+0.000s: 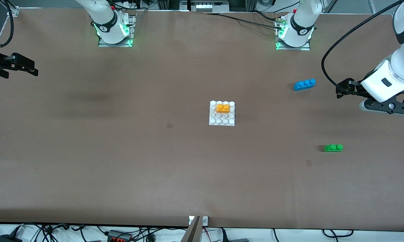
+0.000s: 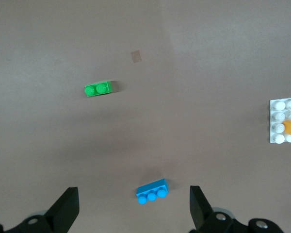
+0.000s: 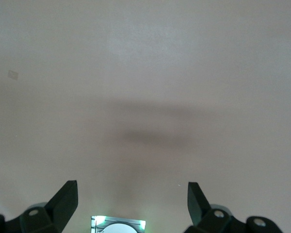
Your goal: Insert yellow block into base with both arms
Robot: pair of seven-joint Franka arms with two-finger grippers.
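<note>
You are looking at a brown table (image 1: 121, 151) that fills the front view, with the two white arms pulled back to its ends, both waiting. The left arm (image 1: 395, 72) enters that view at about three o'clock, and its gripper (image 2: 133, 206) hangs over bare tabletop at that arm's end with its jaws spread wide and nothing between them; in the left wrist view you can see the blue brick on the table between its black fingers (image 2: 65, 208). The right gripper (image 3: 132, 204) sits at about nine o'clock in the front view, over the right arm's end of the table, jaws likewise wide and holding nothing, with only bare table and a soft shadow under it. At the centre of the table lies the white base (image 1: 222, 121), flat and square. The yellow block (image 1: 223, 108) is seated on the base's studs, in the second row from the edge farthest from the front camera, studs up. From the base, the blue three-stud brick (image 1: 304, 84) lies at about two o'clock, toward the left arm's end and farther from the camera. The green two-stud brick (image 1: 333, 148) lies at about four o'clock, nearer the camera, well apart from the blue one.
</note>
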